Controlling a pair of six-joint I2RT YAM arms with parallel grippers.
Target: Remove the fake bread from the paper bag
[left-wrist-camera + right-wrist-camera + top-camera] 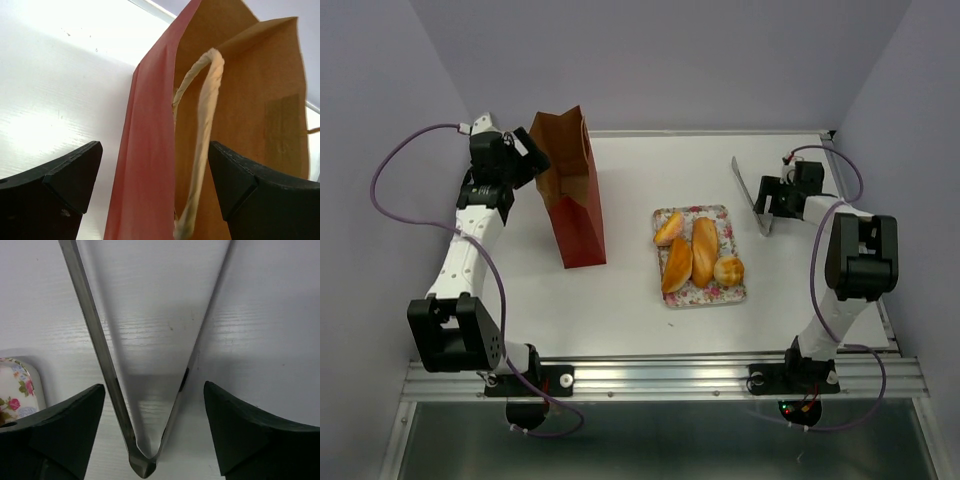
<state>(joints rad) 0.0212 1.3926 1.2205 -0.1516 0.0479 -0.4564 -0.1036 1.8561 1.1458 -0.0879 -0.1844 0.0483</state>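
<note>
Paper bag [578,215] within wide-open left gripper [155,152] (ungripped); right gripper [154,389] open, straddling tongs [95,330].

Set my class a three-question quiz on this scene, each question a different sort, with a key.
1. True or false: the right hand is shut on a piece of fake bread.
2. How many pieces of fake bread lie on the floral tray?
3. What stands inside the open left hand? A: the paper bag wall and its cord handle. B: a spoon. C: a cup.
Key: 1 false; 2 four; 3 A.
</note>
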